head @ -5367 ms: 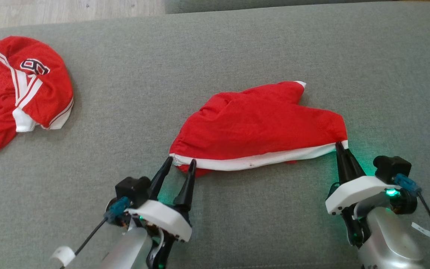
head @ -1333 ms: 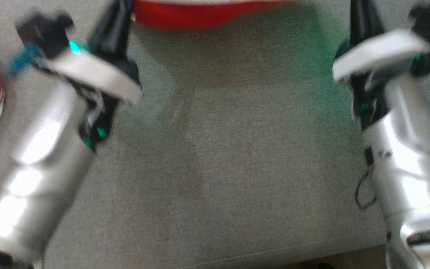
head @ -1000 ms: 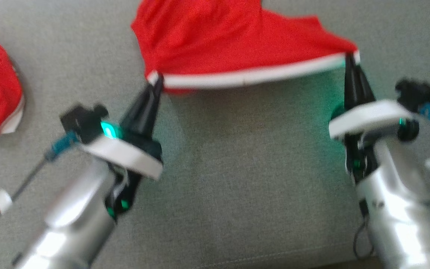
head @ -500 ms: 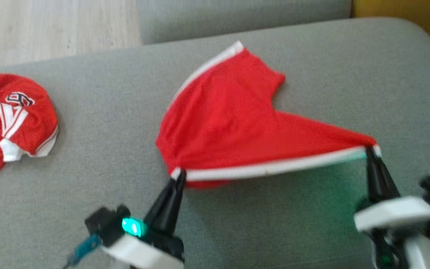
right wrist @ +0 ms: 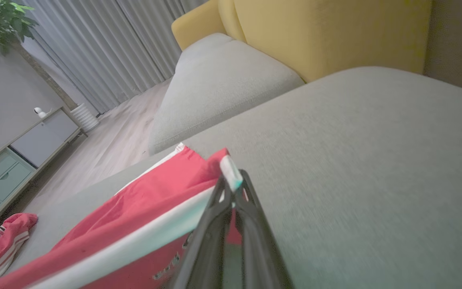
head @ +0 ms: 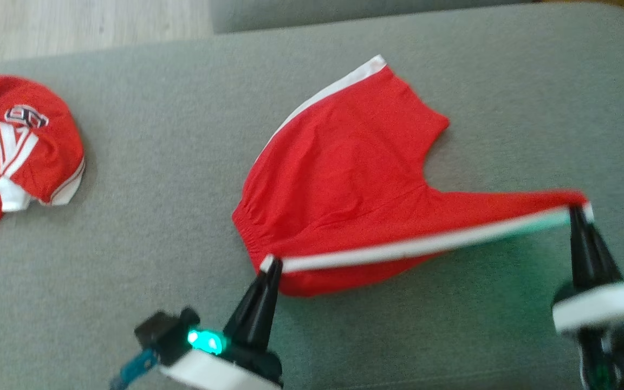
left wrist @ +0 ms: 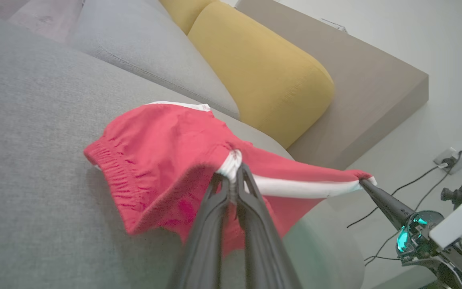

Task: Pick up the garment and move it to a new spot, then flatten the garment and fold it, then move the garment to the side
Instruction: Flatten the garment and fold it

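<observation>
The garment (head: 344, 179) is a pair of red shorts with a white side stripe, partly lifted off the grey sofa cushion (head: 182, 216). My left gripper (head: 271, 265) is shut on the near-left corner of the white stripe; the left wrist view has the same pinch (left wrist: 234, 160). My right gripper (head: 577, 211) is shut on the stripe's right end, seen close in the right wrist view (right wrist: 231, 176). The stripe is stretched taut between the two grippers. The far part of the garment (left wrist: 155, 152) still rests on the cushion.
A second red garment (head: 14, 146) with white trim lies crumpled at the cushion's left end. Yellow back cushions (left wrist: 263, 68) and another grey seat cushion (right wrist: 223, 80) lie beyond. Wooden floor (head: 73, 21) shows past the far edge.
Both grippers closed on the stripe's ends and lifted it. Over the last half second the right gripper pulled further right, stretching the shorts wider; the head camera also shifted.
</observation>
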Robot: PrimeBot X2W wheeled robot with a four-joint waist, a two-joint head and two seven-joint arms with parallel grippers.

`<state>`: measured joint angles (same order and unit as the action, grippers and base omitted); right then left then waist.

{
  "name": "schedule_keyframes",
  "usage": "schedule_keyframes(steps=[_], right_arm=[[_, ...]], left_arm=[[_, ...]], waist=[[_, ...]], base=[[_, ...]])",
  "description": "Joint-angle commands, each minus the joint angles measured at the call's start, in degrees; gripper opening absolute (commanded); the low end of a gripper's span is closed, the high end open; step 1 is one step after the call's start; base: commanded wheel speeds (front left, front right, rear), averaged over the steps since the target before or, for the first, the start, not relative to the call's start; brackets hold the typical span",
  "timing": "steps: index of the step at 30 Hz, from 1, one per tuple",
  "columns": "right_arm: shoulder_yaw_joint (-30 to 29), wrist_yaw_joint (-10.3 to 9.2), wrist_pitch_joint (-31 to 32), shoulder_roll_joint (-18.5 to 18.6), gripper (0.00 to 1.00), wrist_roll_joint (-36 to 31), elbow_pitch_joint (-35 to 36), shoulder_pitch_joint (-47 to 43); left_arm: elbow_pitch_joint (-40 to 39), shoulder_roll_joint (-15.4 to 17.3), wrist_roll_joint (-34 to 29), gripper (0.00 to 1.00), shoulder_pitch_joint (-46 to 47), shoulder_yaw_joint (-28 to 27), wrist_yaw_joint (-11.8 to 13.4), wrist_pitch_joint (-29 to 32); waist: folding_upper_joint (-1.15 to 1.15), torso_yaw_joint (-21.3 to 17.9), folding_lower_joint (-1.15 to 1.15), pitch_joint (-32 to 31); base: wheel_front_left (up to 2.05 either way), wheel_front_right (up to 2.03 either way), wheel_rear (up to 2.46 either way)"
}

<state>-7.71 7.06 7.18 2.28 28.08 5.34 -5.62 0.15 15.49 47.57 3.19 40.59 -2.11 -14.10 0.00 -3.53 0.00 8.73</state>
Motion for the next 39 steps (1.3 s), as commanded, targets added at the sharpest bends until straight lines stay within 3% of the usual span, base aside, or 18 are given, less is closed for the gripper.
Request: schedule_keyframes(steps=[1, 8, 17, 31, 33, 34, 35, 36, 37, 39], right_arm=[[0.78, 0.43, 0.44, 0.6, 0.0, -0.82, 1.04, 5.51], [1.18, 0.43, 4.75, 0.6, 0.0, -4.41, -8.0, 22.02], [1.83, 0.43, 7.74, 0.6, 0.0, -13.48, -24.97, 42.16], [0.47, 0.43, 5.29, 0.6, 0.0, -21.32, -45.12, 56.74], [0.11, 0.43, 4.43, 0.6, 0.09, -21.71, -47.49, 58.48], [0.1, 0.43, 4.04, 0.6, 0.18, -21.97, -48.7, 59.3], [0.14, 0.43, 3.58, 0.6, 0.35, -22.17, -49.84, 60.09], [0.11, 0.43, 3.12, 0.6, 0.57, -22.35, -51.07, 60.86], [0.22, 0.43, 2.75, 0.6, 1.0, -22.54, -52.36, 61.56], [0.16, 0.43, 1.57, 0.6, 1.0, -23.18, -54.67, 62.86]], left_arm=[[-0.8, -0.32, 0.68, 0.0, 3.82, -2.86, -0.28, 0.0], [5.07, -4.21, 2.47, 0.0, 12.4, -5.12, -1.71, 0.03], [15.11, -9.4, 3.99, 0.0, 21.53, -6.83, -3.7, -0.48], [24.22, -12.49, 7.16, 0.0, 28.07, -6.33, -4.66, -0.86], [25.18, -12.55, 7.3, 0.0, 28.91, -5.95, -4.15, -0.87], [25.46, -12.56, 7.42, 0.12, 29.32, -5.59, -3.97, -0.87], [25.44, -12.57, 7.81, 0.4, 29.66, -5.25, -3.8, -0.88], [25.36, -12.58, 8.04, 0.89, 30.0, -4.81, -3.54, -0.88], [25.43, -12.58, 7.98, 1.0, 30.35, -4.16, -3.14, -0.88], [25.68, -12.59, 7.84, 1.0, 30.97, -2.58, -2.37, -0.88]], waist=[[0.0, 1.25, 0.0, 2.13], [0.0, 4.93, 0.0, 7.08], [0.0, 9.13, 0.0, 12.12], [0.0, 12.27, 0.0, 13.79], [0.0, 12.43, 0.0, 13.87], [0.0, 12.52, 0.0, 13.89], [0.0, 12.64, 0.0, 13.89], [0.0, 12.8, 0.0, 13.88], [0.0, 12.99, 0.0, 13.83], [0.0, 13.41, 0.0, 13.7]], base=[[0.0, 0.0, 0.0], [0.0, 0.0, 0.0], [0.0, 0.0, 0.0], [0.0, 0.0, 0.0], [0.0, 0.0, 0.0], [0.0, 0.0, 0.0], [0.0, 0.0, 0.0], [0.0, 0.0, 0.0], [0.0, 0.0, 0.0], [0.0, 0.0, 0.0]])
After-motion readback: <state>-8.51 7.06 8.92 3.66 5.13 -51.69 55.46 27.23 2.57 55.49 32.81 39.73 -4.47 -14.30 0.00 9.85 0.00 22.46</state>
